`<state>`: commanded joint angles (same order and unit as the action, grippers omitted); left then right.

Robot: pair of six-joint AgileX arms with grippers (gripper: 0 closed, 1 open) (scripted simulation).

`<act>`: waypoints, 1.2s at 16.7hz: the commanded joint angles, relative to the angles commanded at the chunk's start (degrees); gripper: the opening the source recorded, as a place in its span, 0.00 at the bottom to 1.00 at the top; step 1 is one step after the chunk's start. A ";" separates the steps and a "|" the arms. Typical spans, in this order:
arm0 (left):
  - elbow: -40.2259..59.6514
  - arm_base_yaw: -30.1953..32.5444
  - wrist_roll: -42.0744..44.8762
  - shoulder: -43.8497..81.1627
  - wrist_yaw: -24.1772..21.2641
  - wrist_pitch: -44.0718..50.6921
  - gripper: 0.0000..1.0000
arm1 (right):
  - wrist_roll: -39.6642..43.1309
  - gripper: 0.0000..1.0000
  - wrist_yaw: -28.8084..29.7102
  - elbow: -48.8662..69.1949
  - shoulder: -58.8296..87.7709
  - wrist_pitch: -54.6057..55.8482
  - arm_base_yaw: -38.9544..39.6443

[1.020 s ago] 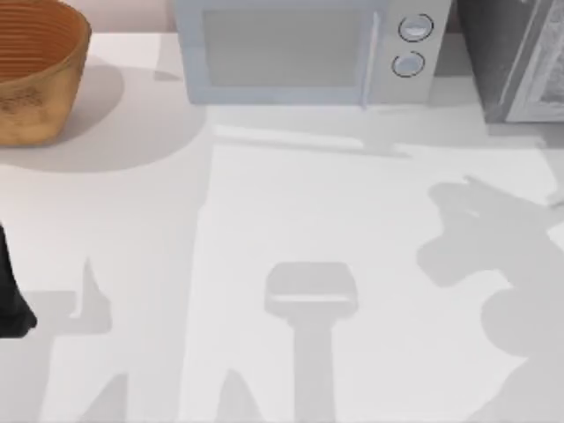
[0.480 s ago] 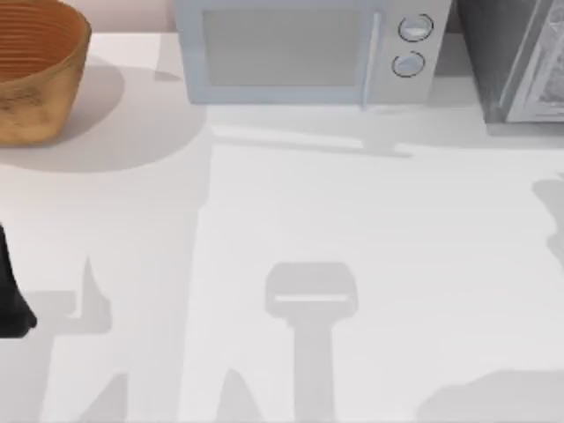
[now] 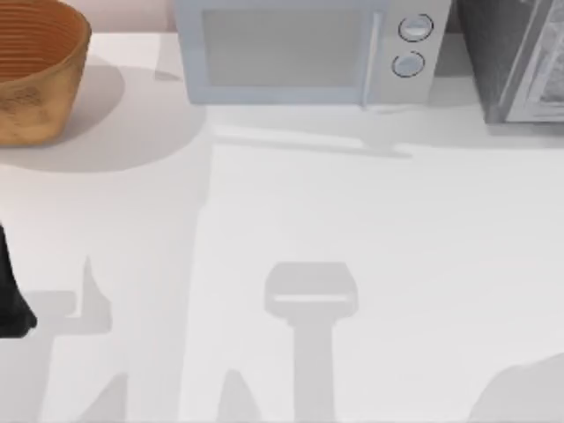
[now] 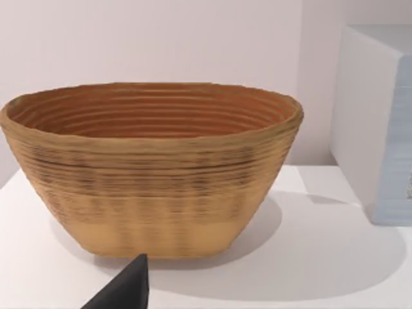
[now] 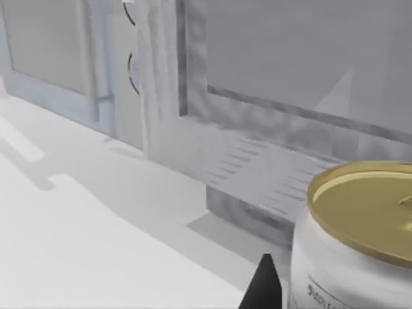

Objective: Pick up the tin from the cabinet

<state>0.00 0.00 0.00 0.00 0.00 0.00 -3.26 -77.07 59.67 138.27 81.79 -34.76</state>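
The tin (image 5: 360,238) is a white can with a gold lid, standing upright close to the right wrist camera. It is in front of the grey cabinet (image 5: 277,96), whose open shelf lies behind it. A black part of my right gripper (image 5: 264,286) shows right beside the tin; whether it holds the tin I cannot tell. In the top view the cabinet (image 3: 515,62) stands at the back right corner. My left arm (image 3: 11,295) is parked at the table's left edge, and its gripper (image 4: 125,290) faces the basket.
A woven basket (image 3: 35,75) stands at the back left of the white table (image 3: 291,203). A pale microwave (image 3: 304,48) sits at the back middle, next to the cabinet. A dark arm shadow lies at the front right corner.
The right arm's shadow has slid from the right middle of the table down to the front right corner. The left arm has not moved.
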 joint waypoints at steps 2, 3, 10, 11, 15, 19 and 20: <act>0.00 0.00 0.00 0.00 0.00 0.00 1.00 | 0.00 0.00 0.00 0.00 0.00 0.00 0.00; 0.00 0.00 0.00 0.00 0.00 0.00 1.00 | -0.08 0.00 0.08 -0.16 -0.05 -0.12 0.28; 0.00 0.00 0.00 0.00 0.00 0.00 1.00 | 0.77 0.00 3.38 1.74 1.60 -0.93 3.37; 0.00 0.00 0.00 0.00 0.00 0.00 1.00 | 0.77 0.00 3.38 1.74 1.60 -0.93 3.37; 0.00 0.00 0.00 0.00 0.00 0.00 1.00 | 0.77 0.23 3.38 1.74 1.60 -0.93 3.37; 0.00 0.00 0.00 0.00 0.00 0.00 1.00 | 0.77 0.53 3.38 1.74 1.60 -0.93 3.37; 0.00 0.00 0.00 0.00 0.00 0.00 1.00 | 0.77 0.60 3.38 1.74 1.60 -0.93 3.37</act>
<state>0.00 0.00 0.00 0.00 0.00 0.00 -2.49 -73.69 61.41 139.87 80.86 -31.39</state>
